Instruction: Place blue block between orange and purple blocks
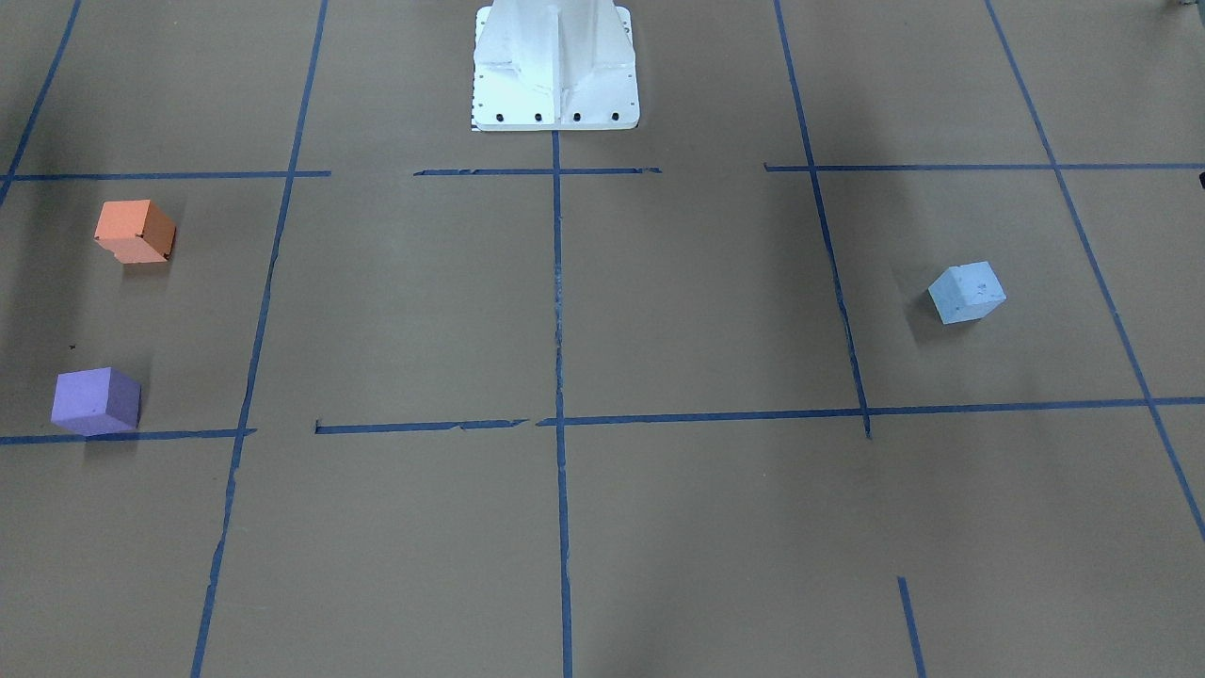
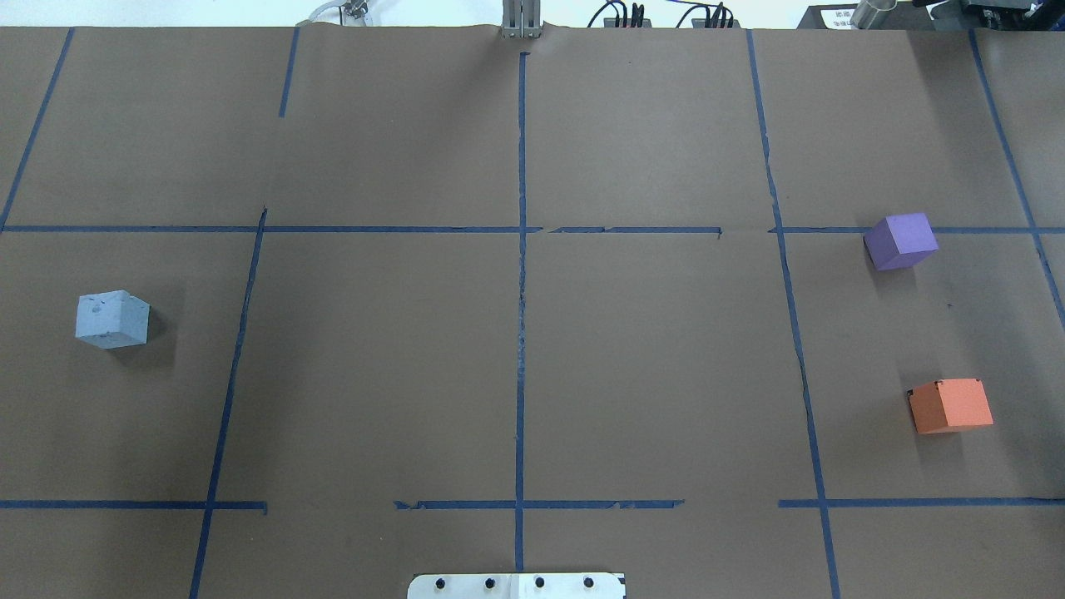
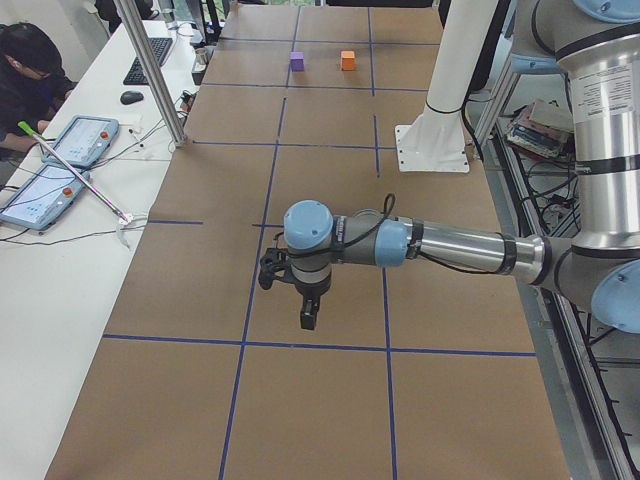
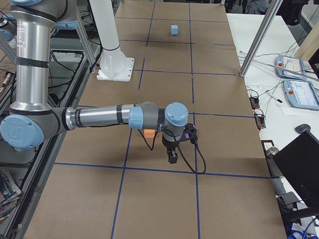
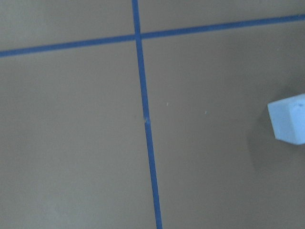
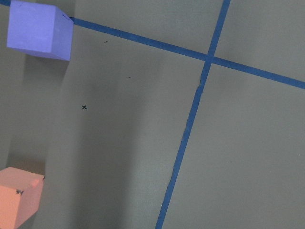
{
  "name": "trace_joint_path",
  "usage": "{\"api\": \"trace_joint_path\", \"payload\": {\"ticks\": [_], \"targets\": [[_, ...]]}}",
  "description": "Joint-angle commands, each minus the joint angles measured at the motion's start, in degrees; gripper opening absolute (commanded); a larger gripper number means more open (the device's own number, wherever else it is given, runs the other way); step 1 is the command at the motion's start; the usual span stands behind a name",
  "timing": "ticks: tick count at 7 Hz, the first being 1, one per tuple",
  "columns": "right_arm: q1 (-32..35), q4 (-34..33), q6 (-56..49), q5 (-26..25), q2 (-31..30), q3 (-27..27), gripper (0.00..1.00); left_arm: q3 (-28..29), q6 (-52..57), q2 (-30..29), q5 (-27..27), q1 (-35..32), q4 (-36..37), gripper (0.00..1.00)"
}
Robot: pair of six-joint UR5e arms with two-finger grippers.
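I judge this to be the very start: the pick has not begun. The blue block (image 2: 112, 319) sits alone on my left side of the desk (image 2: 374, 374), untouched and turned a little askew to the tape lines. The orange block (image 2: 950, 405) and the purple block (image 2: 901, 241) stand well apart from it on my right side. There is bare paper between those 2, and a small black cross mark (image 6: 84, 107) lies in that gap.

My left hand (image 3: 308, 316) hangs above the desk with nothing visibly in it. My right hand (image 4: 172, 158) hangs near the orange and purple pair. Each shows only in a side view, so I cannot tell whether either is released or clenched.

In my left wrist view the blue block is cut off at the right edge, so I am not yet over it. I think the next move is to bring the left hand above the block, turn the wrist to match its skewed faces, come down and grip it. The carry across looks long, so I may need to pass the block to my right hand.
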Motion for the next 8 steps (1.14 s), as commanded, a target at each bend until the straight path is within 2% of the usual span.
{"api": "trace_joint_path", "payload": {"ticks": [1,2,3,5,7,8], "targets": [[0.0,0.0,0.0,0.1,0.0,0.2,1.00,6.5,0.1,-5.5,-0.5,0.2,-6.1,1.00],[0.0,0.0,0.0,0.1,0.0,0.2,1.00,6.9,-3.0,-5.3,-0.6,4.1,-10.7,1.00],[0.0,0.0,0.0,0.1,0.0,0.1,1.00,5.9,-14.9,-5.4,-0.3,10.1,-11.5,1.00],[0.0,0.0,0.0,0.1,0.0,0.2,1.00,6.0,-41.3,-4.9,1.5,19.3,-24.4,1.00],[0.0,0.0,0.0,0.1,0.0,0.1,1.00,7.1,-54.4,-3.6,8.8,28.8,-33.1,1.00],[0.0,0.0,0.0,0.1,0.0,0.1,1.00,7.1,-56.0,-3.6,9.5,30.6,-33.4,1.00]]}}
